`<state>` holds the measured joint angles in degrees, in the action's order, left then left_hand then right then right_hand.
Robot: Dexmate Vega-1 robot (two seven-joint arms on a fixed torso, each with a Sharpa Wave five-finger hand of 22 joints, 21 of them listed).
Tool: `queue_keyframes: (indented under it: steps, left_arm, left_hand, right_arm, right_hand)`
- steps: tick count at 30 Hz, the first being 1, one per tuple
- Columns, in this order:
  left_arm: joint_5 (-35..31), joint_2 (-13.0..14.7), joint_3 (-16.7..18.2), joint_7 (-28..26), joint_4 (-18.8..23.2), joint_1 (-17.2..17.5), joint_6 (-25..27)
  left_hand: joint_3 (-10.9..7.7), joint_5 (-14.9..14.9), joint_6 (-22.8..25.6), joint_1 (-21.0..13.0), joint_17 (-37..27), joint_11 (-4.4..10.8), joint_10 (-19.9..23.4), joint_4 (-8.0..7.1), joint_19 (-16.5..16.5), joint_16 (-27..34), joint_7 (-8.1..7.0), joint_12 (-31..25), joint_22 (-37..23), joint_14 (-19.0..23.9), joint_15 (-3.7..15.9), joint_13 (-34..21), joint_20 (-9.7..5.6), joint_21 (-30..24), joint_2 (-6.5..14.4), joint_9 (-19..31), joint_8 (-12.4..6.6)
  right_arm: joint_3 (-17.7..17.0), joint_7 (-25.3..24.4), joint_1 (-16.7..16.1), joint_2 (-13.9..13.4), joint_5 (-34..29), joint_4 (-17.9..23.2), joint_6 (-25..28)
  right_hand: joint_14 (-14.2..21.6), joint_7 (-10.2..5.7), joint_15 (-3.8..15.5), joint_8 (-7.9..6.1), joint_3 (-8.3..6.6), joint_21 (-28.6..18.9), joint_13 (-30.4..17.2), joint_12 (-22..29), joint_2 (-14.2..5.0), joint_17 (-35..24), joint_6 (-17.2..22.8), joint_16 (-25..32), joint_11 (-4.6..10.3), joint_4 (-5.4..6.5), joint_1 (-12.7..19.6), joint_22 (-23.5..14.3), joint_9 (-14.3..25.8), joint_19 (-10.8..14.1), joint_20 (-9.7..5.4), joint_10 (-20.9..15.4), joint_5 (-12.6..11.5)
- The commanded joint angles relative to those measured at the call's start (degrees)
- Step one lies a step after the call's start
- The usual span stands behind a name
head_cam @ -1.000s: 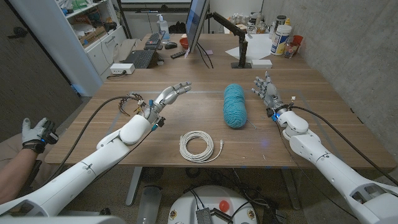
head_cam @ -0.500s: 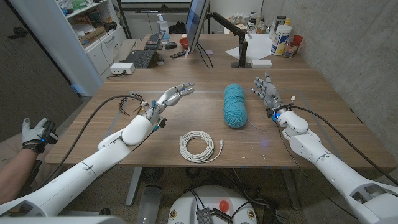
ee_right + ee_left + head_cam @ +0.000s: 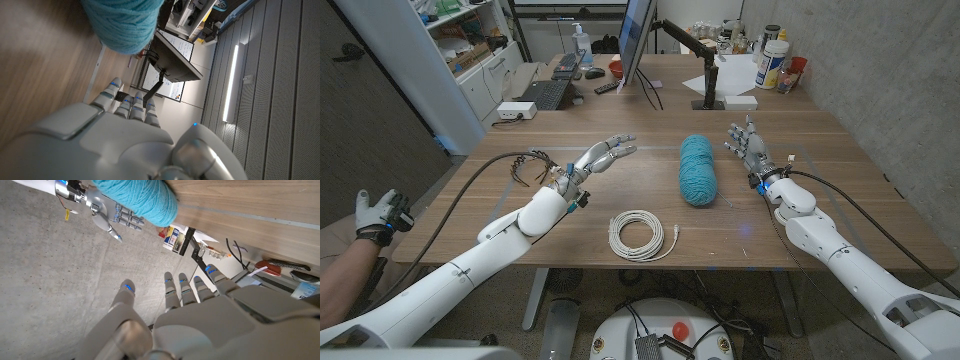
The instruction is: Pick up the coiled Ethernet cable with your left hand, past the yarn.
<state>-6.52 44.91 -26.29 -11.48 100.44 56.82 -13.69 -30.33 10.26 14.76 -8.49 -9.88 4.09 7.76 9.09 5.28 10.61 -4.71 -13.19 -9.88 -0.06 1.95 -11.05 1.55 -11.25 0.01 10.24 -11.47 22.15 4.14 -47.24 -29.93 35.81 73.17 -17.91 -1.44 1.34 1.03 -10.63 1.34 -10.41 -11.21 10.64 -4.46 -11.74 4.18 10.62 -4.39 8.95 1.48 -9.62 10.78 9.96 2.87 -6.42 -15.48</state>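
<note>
- No text, label, brand or number can be read in any view.
- The white bottle at the far right of the wooden table, beyond the monitor, bears a label too small to read.
- The whiteboard behind the monitor carries handwriting, which is blurred.

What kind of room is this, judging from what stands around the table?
Most likely an office or lab workspace. A monitor on an arm stands at the far end of the wooden table, a keyboard lies on the same table at the far left, and shelves with supplies stand behind it.
</note>
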Motion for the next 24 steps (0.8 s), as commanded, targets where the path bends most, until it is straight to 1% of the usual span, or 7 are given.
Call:
queue_keyframes:
  steps: [1,3,4,10,18,24]
  left_arm:
    - [-4.93,0.85,-0.50,-1.16,2.13,0.28,1.87]
    - [-5.01,0.84,-0.49,-1.18,2.15,0.29,1.93]
    - [-7.22,1.26,-0.91,-1.46,2.92,0.21,2.85]
    - [-9.42,1.36,-1.52,-1.72,3.63,0.05,3.65]
    - [-9.66,1.26,-1.66,-1.71,3.62,0.09,3.62]
    - [-9.96,1.86,-0.98,-2.08,4.60,0.80,4.25]
  left_hand:
    - [-0.21,0.25,0.40,-0.70,-0.14,-0.03,0.53,0.19,0.05,-0.03,-0.10,-0.09,-0.03,0.46,2.71,-0.24,0.17,0.17,-0.18,0.28,-0.26]
    - [-0.21,0.26,0.42,-0.73,-0.14,0.01,0.57,0.19,0.04,-0.04,-0.13,-0.09,-0.03,0.45,2.71,-0.24,0.17,0.17,-0.20,0.28,-0.24]
    - [-0.21,0.27,0.44,-0.76,-0.14,-0.04,0.49,0.19,0.05,-0.04,-0.13,-0.05,-0.04,0.46,2.71,-0.24,0.14,0.17,-0.21,0.28,-0.23]
    - [-0.19,0.29,0.52,-0.86,-0.14,0.16,0.65,0.18,0.03,-0.06,-0.20,-0.08,-0.04,0.44,2.78,-0.24,0.16,0.20,-0.28,0.28,-0.18]
    - [-0.18,0.33,0.76,-1.01,-0.14,0.19,0.78,0.18,0.04,-0.05,-0.09,-0.08,-0.04,0.53,2.91,-0.25,0.12,0.21,-0.37,0.29,-0.17]
    - [-0.18,0.36,0.90,-1.11,-0.14,0.12,0.87,0.18,0.05,-0.06,-0.08,-0.08,-0.04,0.56,2.92,-0.25,0.13,0.22,-0.43,0.29,-0.15]
  right_arm:
    - [0.02,0.31,0.08,-0.01,0.12,-0.13,-0.08]
    - [0.02,0.32,0.08,-0.02,0.14,-0.12,-0.05]
    - [0.09,0.67,0.19,-0.02,0.07,-0.36,-0.31]
    - [0.08,0.57,0.14,-0.08,0.10,-0.20,-0.10]
    - [0.09,0.75,0.13,-0.18,0.13,-0.16,-0.06]
    - [0.16,0.99,0.24,-0.15,0.01,-0.41,-0.36]
  right_hand:
    - [-0.58,-0.05,0.12,-0.44,0.27,-0.30,-0.06,0.52,-1.40,0.00,-0.01,0.52,0.05,0.20,-0.20,-0.18,0.17,-0.02,-0.21,0.37,-0.27]
    - [-0.61,-0.04,0.13,-0.44,0.28,-0.31,-0.06,0.51,-1.40,0.00,-0.03,0.51,0.17,0.20,-0.20,-0.18,0.17,-0.01,-0.23,0.42,-0.27]
    - [-0.69,-0.04,0.08,-0.45,0.29,-0.29,-0.06,0.50,-1.40,0.01,-0.02,0.49,0.12,0.19,-0.20,-0.17,0.17,-0.08,-0.18,0.47,-0.27]
    - [-0.83,-0.04,0.08,-0.44,0.32,-0.27,-0.06,0.46,-1.40,0.01,-0.11,0.47,0.10,0.18,-0.18,-0.18,0.16,-0.19,-0.18,0.65,-0.28]
    - [-0.87,-0.06,0.03,-0.45,0.36,-0.26,-0.05,0.47,-1.40,0.02,-0.16,0.49,-0.02,0.18,-0.17,-0.17,0.16,-0.28,-0.14,0.76,-0.29]
    - [-0.94,-0.04,0.07,-0.45,0.40,-0.28,-0.05,0.51,-1.40,0.03,-0.21,0.50,0.03,0.17,-0.15,-0.17,0.16,-0.30,-0.16,0.75,-0.29]
